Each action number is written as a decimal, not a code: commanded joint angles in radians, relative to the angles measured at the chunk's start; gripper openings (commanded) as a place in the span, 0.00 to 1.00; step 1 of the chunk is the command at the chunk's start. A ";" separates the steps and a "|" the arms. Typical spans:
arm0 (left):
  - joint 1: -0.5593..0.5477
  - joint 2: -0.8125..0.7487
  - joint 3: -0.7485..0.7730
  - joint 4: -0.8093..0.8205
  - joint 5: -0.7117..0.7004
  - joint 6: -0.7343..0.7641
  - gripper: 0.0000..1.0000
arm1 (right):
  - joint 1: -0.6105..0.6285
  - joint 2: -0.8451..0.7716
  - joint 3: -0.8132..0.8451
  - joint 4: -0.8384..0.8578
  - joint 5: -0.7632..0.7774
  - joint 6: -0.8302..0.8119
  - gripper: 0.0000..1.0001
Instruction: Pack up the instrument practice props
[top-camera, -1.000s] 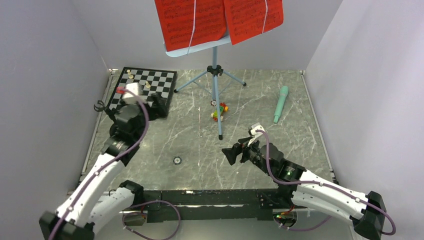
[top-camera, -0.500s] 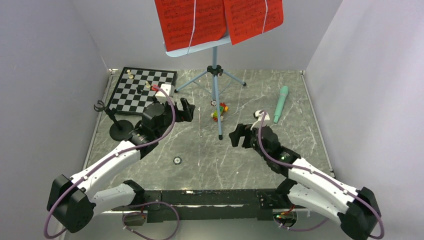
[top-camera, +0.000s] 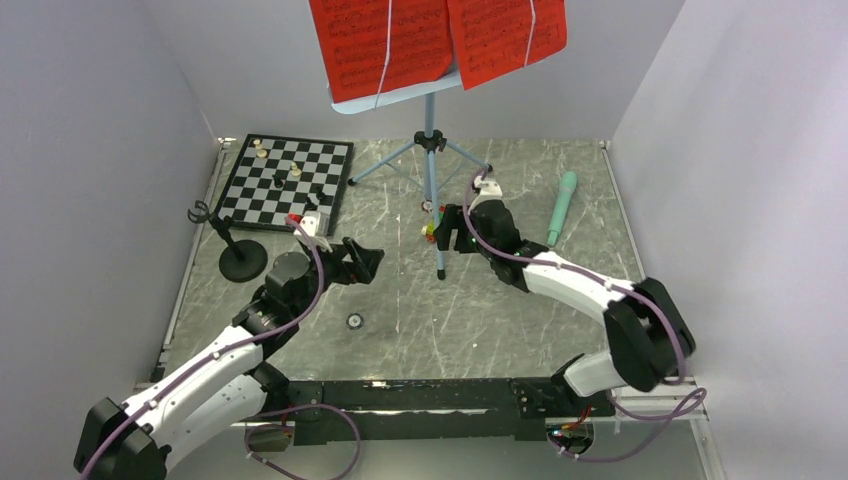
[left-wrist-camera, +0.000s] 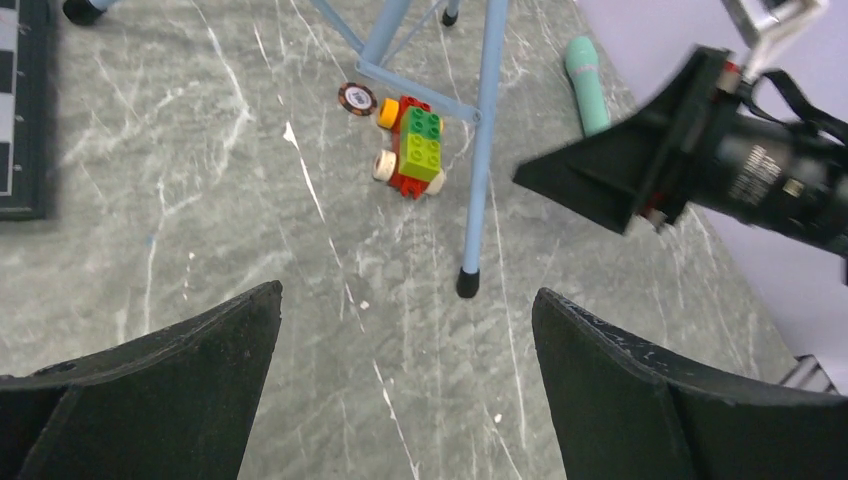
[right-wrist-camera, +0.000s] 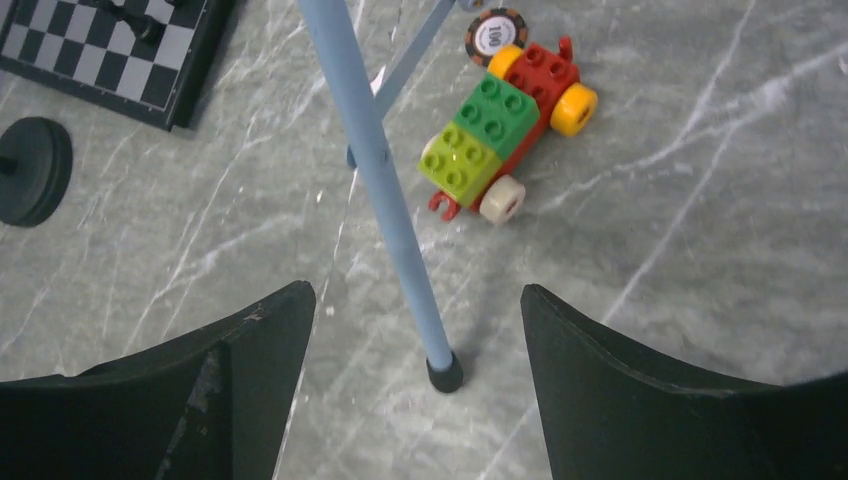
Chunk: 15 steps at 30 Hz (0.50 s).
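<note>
1. The left pincer (left-wrist-camera: 405, 300) is spread wide and holds nothing, hovering over the marbled worktop (top-camera: 450, 330) near its middle.
2. The right pincer (right-wrist-camera: 415, 295) is open too. Its fingers sit either side of the front leg of the blue music stand (right-wrist-camera: 368, 150), low near the foot. They seem not to touch the leg, though the view is tight.
3. Red sheet music (top-camera: 380, 45) rests on the stand's tray.
4. The green microphone (top-camera: 562, 207) lies flat at the right rear.
5. The black mic stand (top-camera: 242, 263) is upright at the left, near the chessboard (top-camera: 290, 178).
6. A block toy (right-wrist-camera: 500, 125) lies just beside the leg.
</note>
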<state>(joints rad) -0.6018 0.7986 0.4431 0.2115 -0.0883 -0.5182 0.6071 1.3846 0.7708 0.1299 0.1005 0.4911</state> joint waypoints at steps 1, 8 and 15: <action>-0.001 -0.078 -0.022 -0.014 0.046 -0.056 0.99 | -0.023 0.119 0.097 0.072 -0.028 -0.038 0.79; 0.001 -0.156 -0.062 -0.020 0.035 -0.040 0.99 | -0.040 0.255 0.157 0.089 -0.076 -0.030 0.68; 0.000 -0.123 -0.043 -0.031 0.043 -0.053 0.99 | -0.028 0.265 0.147 0.093 -0.119 -0.029 0.51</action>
<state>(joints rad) -0.6018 0.6582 0.3847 0.1738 -0.0662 -0.5449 0.5743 1.6562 0.8913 0.1799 0.0143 0.4713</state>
